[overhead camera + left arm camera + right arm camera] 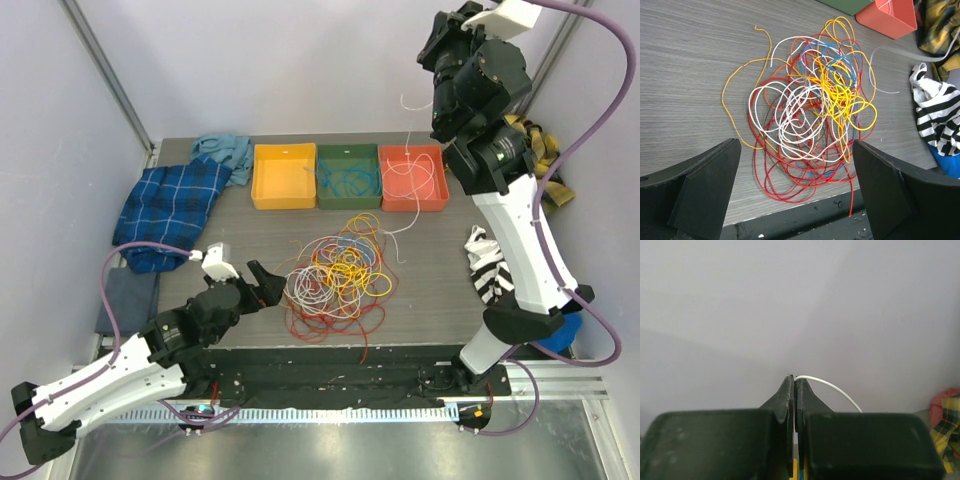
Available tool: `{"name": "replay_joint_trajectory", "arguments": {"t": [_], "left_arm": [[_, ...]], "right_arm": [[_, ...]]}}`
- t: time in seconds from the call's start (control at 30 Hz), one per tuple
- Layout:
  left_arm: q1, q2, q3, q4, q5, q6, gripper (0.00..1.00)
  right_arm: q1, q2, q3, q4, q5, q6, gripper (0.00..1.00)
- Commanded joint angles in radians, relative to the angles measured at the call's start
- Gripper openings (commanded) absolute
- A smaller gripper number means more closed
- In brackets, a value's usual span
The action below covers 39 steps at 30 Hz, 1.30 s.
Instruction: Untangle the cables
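Note:
The cables [335, 275] lie in a loose tangle of red, orange, yellow, white and blue loops on the table's near middle; the same cables [812, 105] fill the left wrist view. My left gripper [262, 285] sits low just left of the tangle, open. Its fingers [705, 185] hover by the heap's left edge, touching nothing. My right gripper [430, 52] is raised high above the red bin [436, 178]. That right gripper [795, 380] is shut on a single white cable [832, 386]. The white cable [408, 120] hangs down toward that bin.
A yellow bin [284, 176], a green bin [322, 176] with blue cables and the red bin with white ones stand in a row at the back. A blue plaid cloth [175, 205] and a teal cloth [222, 150] lie left. A striped cloth [488, 262] and a yellow plaid cloth [540, 145] lie right.

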Motion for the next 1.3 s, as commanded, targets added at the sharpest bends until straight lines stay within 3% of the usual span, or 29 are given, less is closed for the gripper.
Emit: {"name": "replay_joint_trajectory", "arguments": {"t": [0.0,0.1,0.3,0.63,0.9,1.03,1.13,1.27], "left_arm": [[-0.004,-0.003,0.006,0.008,-0.015,0.043,1.0],[-0.004,-0.004,0.007,0.014,-0.023,0.062,1.0],[-0.004,-0.007,0.012,0.005,-0.036,0.087,1.0],[-0.004,-0.01,0.009,0.01,-0.052,0.087,1.0],[-0.004,0.019,0.007,0.033,-0.04,0.087,1.0],[-0.004,0.048,0.004,0.056,-0.024,0.087,1.0],[-0.004,0.068,-0.002,0.088,0.003,0.084,1.0],[-0.004,0.103,0.0,0.102,0.031,0.082,1.0]], "right_arm": [[-0.015,0.029,0.032,0.258,0.025,-0.086,0.01],[-0.063,0.064,0.056,0.345,0.014,-0.12,0.01],[-0.18,0.121,0.099,0.377,-0.055,0.003,0.01],[-0.254,0.189,0.154,0.615,-0.116,0.064,0.01],[-0.288,0.19,0.165,0.661,-0.216,0.155,0.01],[-0.289,0.178,0.174,0.596,-0.231,0.167,0.01],[-0.288,0.131,0.063,0.557,-0.185,0.167,0.01],[-0.288,-0.011,-0.348,0.672,-0.144,0.147,0.01]]}}
